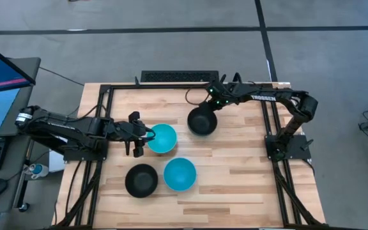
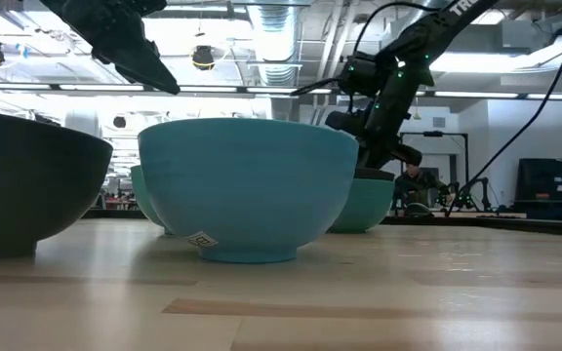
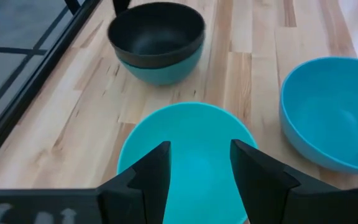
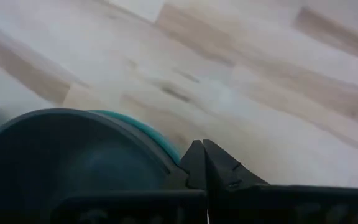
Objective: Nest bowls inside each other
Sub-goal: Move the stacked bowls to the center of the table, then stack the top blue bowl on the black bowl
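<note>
A black bowl (image 1: pixel 202 120) sits nested in the teal-green bowl (image 3: pixel 160 70) at the table's far middle. One cyan bowl (image 1: pixel 161 138) stands at centre left, and a second cyan bowl (image 1: pixel 179 174) and a second black bowl (image 1: pixel 141 180) stand near the front. My left gripper (image 3: pixel 197 165) is open, its fingers hovering over the left part of the first cyan bowl (image 3: pixel 185 143). My right gripper (image 4: pixel 201 149) is shut at the far-right rim of the nested black bowl (image 4: pixel 73 162). My right gripper has its shut fingertips (image 4: pixel 194 155) right beside the nested pair's rim (image 4: pixel 163 149), coming from the table's far right and slanting down. I cannot tell whether they touch the rim. The pair rests on the table.
A dark metal frame (image 1: pixel 107 89) runs along the table's left, far and right sides. Bare wood lies to the right of the bowls (image 1: pixel 235 166). In the low view the front cyan bowl (image 2: pixel 247 195) and the front black bowl (image 2: pixel 27 185) stand close to the camera.
</note>
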Available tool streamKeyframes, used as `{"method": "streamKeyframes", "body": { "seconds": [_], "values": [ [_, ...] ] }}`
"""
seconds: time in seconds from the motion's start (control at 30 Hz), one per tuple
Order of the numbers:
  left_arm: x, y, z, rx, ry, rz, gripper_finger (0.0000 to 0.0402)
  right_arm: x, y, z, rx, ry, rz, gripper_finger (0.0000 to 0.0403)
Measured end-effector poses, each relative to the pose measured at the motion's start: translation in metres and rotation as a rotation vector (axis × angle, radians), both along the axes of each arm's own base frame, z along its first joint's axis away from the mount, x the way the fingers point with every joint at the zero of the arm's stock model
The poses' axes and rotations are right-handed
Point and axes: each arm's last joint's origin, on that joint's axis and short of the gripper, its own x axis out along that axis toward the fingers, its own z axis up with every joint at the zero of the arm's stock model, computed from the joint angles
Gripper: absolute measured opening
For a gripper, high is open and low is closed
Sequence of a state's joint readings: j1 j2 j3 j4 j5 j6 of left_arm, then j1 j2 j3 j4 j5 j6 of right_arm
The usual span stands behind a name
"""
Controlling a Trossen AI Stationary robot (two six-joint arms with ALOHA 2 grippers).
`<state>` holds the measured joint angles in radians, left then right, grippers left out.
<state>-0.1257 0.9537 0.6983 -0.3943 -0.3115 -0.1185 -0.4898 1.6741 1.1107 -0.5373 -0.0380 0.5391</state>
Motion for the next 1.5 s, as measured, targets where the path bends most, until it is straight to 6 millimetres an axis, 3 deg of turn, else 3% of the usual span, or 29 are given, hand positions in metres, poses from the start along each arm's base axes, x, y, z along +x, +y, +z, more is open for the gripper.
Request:
{"method": "streamKeyframes", "body": {
  "seconds": [0.33,0.47,0.73,0.87,0.97,1.37,1.5],
  "values": [
    [0.0,0.0,0.0,0.007,-0.001,0.013,0.0158,0.02,0.041,0.001,0.014,-0.021,0.048,0.0008],
    [0.0,0.0,0.0,0.005,-0.002,0.011,0.0158,0.021,0.048,0.004,-0.085,0.013,0.031,0.0024],
    [-0.006,-0.001,-0.008,-0.012,0.113,-0.065,0.0158,0.007,0.026,0.056,-0.25,-0.035,0.013,0.015],
    [-0.015,-0.002,-0.02,-0.016,0.285,-0.119,0.0158,-0.002,0.018,0.072,-0.258,-0.027,-0.009,0.0221],
    [-0.017,-0.003,-0.024,0.024,0.345,-0.166,0.0158,-0.009,0.014,0.08,-0.276,-0.012,-0.036,0.0253],
    [0.004,-0.012,-0.048,0.075,0.467,-0.253,0.0158,-0.023,0.01,0.091,-0.28,-0.012,-0.07,0.0259],
    [0.01,-0.014,-0.04,0.105,0.448,-0.246,0.0158,-0.024,0.011,0.09,-0.272,0.0,-0.065,0.0259]
  ]
}}
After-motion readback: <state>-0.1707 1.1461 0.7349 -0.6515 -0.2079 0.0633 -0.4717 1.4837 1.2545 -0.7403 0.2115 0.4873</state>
